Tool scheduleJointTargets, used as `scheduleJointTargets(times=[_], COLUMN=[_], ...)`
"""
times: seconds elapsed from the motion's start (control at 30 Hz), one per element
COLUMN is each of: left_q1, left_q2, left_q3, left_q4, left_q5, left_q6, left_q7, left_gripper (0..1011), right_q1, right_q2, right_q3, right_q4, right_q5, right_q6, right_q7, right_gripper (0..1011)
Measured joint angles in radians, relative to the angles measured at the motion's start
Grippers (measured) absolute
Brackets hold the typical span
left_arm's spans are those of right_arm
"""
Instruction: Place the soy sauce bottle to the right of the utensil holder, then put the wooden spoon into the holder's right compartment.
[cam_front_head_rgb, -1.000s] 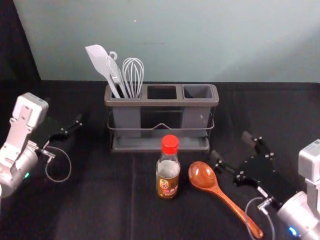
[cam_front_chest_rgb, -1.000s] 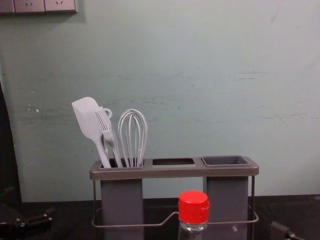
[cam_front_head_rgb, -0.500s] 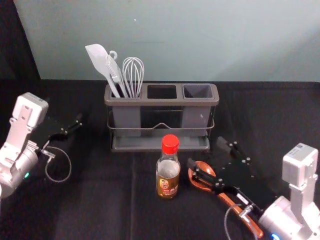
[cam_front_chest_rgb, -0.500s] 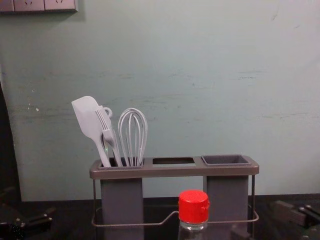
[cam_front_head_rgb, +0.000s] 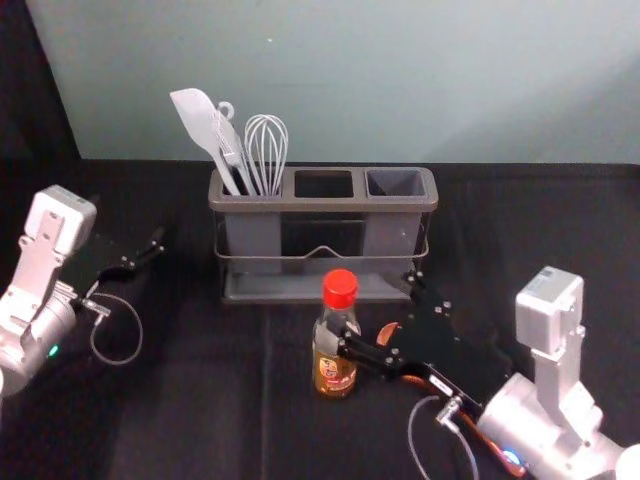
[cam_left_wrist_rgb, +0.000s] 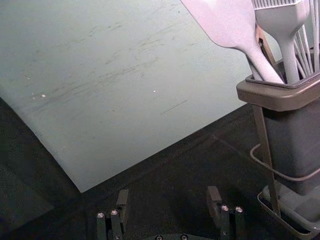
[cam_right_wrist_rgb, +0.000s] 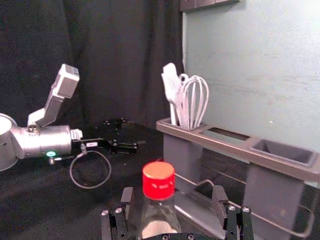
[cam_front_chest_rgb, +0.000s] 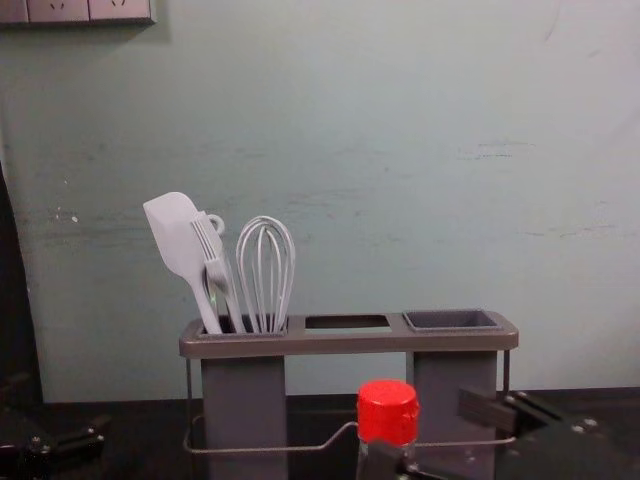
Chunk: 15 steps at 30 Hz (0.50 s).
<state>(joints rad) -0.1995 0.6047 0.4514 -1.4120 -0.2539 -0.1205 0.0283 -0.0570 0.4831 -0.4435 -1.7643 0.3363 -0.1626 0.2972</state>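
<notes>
Right hand (cam_front_head_rgb: 370, 310) spread wide at the soy sauce bottle (cam_front_head_rgb: 333, 371)

One black-clothed table (cam_front_head_rgb: 200, 410) carries one utensil holder (cam_front_head_rgb: 325, 204), one bottle and one wooden spoon (cam_front_head_rgb: 386, 334). The holder has three openings in a row; its left one bears at least three pale utensils, among them a spatula (cam_front_head_rgb: 200, 120), a whisk (cam_front_head_rgb: 266, 150) and a brush (cam_left_wrist_rgb: 287, 20).

There are two hands. The right one reaches in from the right, its fingers well apart; in its wrist view the bottle stands upright between them, closer to one than the other. Whether either touches the glass, I cannot tell. The left hand (cam_front_head_rgb: 125, 218) is parked to the left of the holder, its fingers also wide apart.

The bottle is in front of the holder's right half. The spoon lies to the right of the bottle, partly hidden under the right arm.

The holder has a smooth, round-cornered brown-grey rim, boxy grey cups and a thin wire rail. The bottle is clear glass with a ridged red cap (cam_front_head_rgb: 340, 289); the spoon is glossy reddish wood.
</notes>
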Motion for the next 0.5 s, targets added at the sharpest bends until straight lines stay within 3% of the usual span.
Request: scheduleJointTargets(times=[0.4, 0.5], left_q1=[0.0, 0.0], left_q2=[0.0, 0.0], left_q3=[0.0, 0.0], left_q4=[0.0, 0.0], left_q5=[0.0, 0.0], left_q6=[0.0, 0.0], left_q7=[0.0, 0.0], left_gripper=[1000, 1000], right_q1=[0.054, 0.053], right_q2=[-0.056, -0.07], right_q3=[-0.011, -0.007], right_q4=[0.04, 0.046], right_q5=[-0.012, -0.018], right_q6=[0.015, 0.007], right_q7=[0.055, 0.058], right_gripper=[1003, 954])
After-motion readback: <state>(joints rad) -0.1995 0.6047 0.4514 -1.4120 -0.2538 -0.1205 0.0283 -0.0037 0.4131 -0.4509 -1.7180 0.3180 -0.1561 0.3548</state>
